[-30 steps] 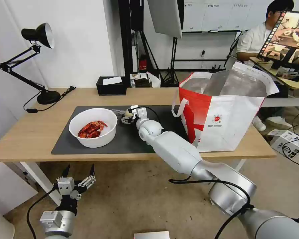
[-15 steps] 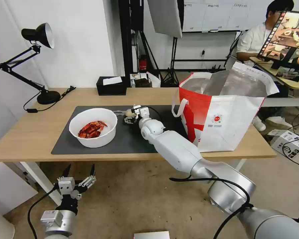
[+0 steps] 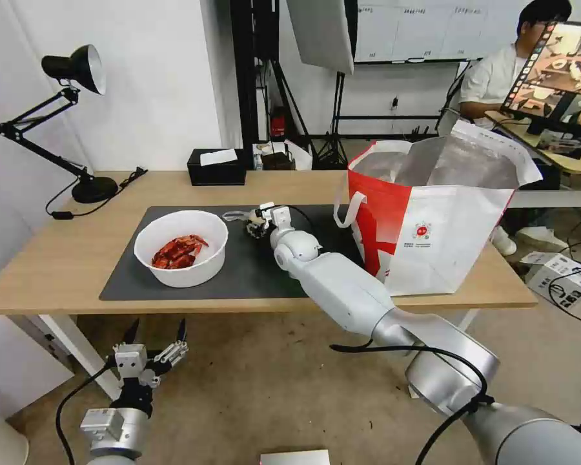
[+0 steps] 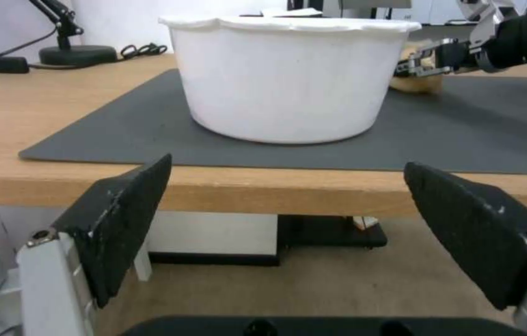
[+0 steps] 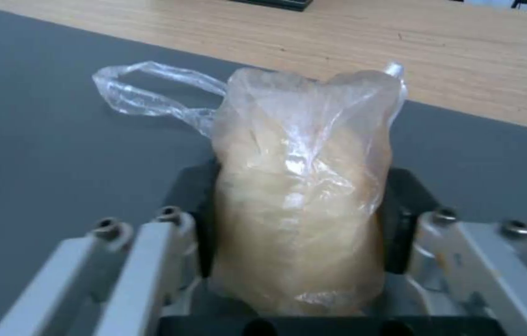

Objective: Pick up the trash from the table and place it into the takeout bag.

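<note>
My right pincer was clamped on the small bag, its pads pressing the two flanks of the beige bundle so that the bag's long axis ran straight out from my palm, with the knotted loop trailing over the mat beyond it. The takeout bag stood open-mouthed to my right on the same bench, near this arm, its rim well above the pincer, so I judged the carry would need a lift and a swing rightward. My left pincer hung wide open just off the bench's near edge, facing the bowl.
</note>
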